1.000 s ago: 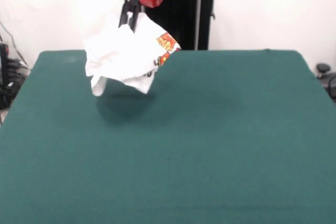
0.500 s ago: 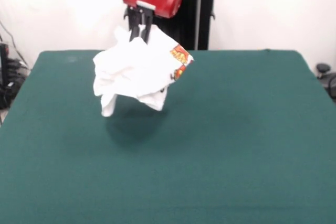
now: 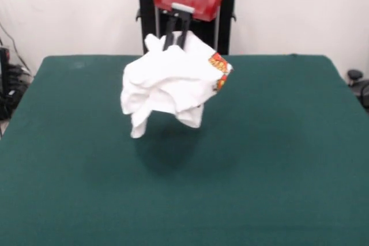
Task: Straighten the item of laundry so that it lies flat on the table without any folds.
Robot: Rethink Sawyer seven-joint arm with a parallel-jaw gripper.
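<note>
Table (image 3: 277,188) in dark green fills the foreground, with a soft shadow lying on the felt below the hanging cloth. Above that shadow the item of laundry (image 3: 170,84) dangles clear of the surface, a bunched white bundle with a strip of red and orange print showing at its right edge. Behind and above it the gripper (image 3: 176,40) pinches the top of the garment, its dark fingers closed on the fabric beneath the red arm
</note>
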